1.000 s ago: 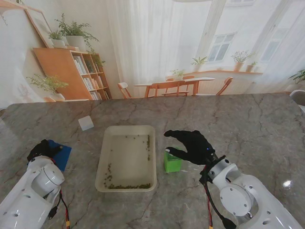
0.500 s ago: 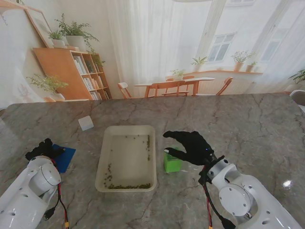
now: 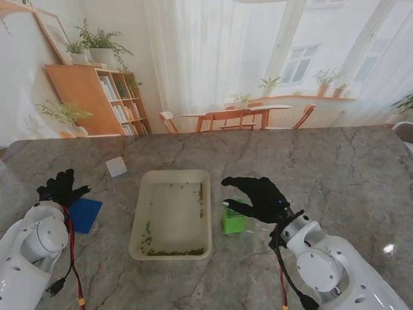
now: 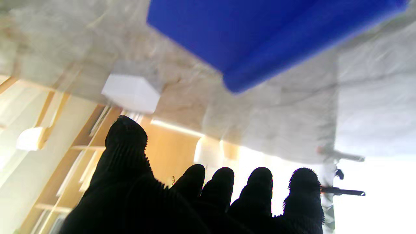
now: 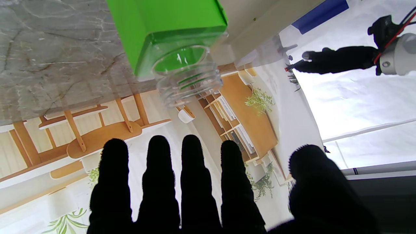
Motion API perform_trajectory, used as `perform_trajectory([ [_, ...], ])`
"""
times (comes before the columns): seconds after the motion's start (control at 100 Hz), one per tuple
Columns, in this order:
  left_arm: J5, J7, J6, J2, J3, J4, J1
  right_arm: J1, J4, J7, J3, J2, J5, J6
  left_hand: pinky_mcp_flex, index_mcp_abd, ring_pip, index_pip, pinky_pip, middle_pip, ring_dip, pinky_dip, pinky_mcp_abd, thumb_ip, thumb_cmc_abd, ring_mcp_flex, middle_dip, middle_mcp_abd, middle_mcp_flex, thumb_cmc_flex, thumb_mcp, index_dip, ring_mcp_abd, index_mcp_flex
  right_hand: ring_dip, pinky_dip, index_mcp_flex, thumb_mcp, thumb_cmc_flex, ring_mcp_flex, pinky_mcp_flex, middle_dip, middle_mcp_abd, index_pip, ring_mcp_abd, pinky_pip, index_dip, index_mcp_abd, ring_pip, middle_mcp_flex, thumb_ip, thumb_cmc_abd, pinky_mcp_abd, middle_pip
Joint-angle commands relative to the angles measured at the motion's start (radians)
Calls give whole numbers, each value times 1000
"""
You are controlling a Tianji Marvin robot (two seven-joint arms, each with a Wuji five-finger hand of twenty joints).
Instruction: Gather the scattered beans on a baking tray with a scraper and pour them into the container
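Observation:
A cream baking tray (image 3: 145, 227) lies in the middle of the table, with green beans (image 3: 174, 252) mostly along its near edge and some along its right side. A green container (image 3: 233, 220) with a clear screw-neck mouth (image 5: 185, 78) stands just right of the tray. My right hand (image 3: 258, 197) hovers over it, open, fingers (image 5: 196, 182) spread, holding nothing. A flat blue scraper (image 3: 84, 214) lies left of the tray. My left hand (image 3: 61, 188) is open above the scraper's far left corner, fingers (image 4: 224, 188) apart; the scraper (image 4: 260, 35) shows close ahead of them.
A small white block (image 3: 116, 166) sits on the marble table (image 3: 335, 174) beyond the scraper, also visible as the white block (image 4: 131, 92) from the left wrist. The tray's rim (image 5: 260, 22) is right beside the container.
My left hand has risen, uncovering the blue scraper, which has stayed on the table. The right hand has barely moved.

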Motion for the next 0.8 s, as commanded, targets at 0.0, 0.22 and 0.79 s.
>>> perform_trajectory([
  [0.0,-5,9,-11,2,-4,-61,0,-5,2,7,5,1,1,5,-3,30,-11,-9,-24,4,-10,-20,-15,77,73,-31,-7,3,-10,-14,-3,-1,-7,-28,-7,-5,15,14,-4,13,-2,-18,-6,3,3,-17,-26,-17,-13,9,28,-3,0,-16],
  [0.22,-39,-7,-33,-4,6,-214,50,-7,14,-24,9,-5,9,14,85,63,75,98,202,72,90,114,18,73,65,144,92,36,194,6,-6,99,25,123,-7,-4,18,15,-3,14,-2,-18,-7,4,4,-17,-26,-17,-13,11,28,-5,0,-15],
  [0.79,-9,-275,208,39,217,-301,32,43,118,-81,-23,-19,80,-41,84,192,90,61,314,53,196,191,31,78,23,171,151,161,232,-103,-4,131,118,157,-7,-4,22,16,0,16,-2,-19,-5,5,5,-19,-29,-18,-14,15,27,-10,1,-16],
])
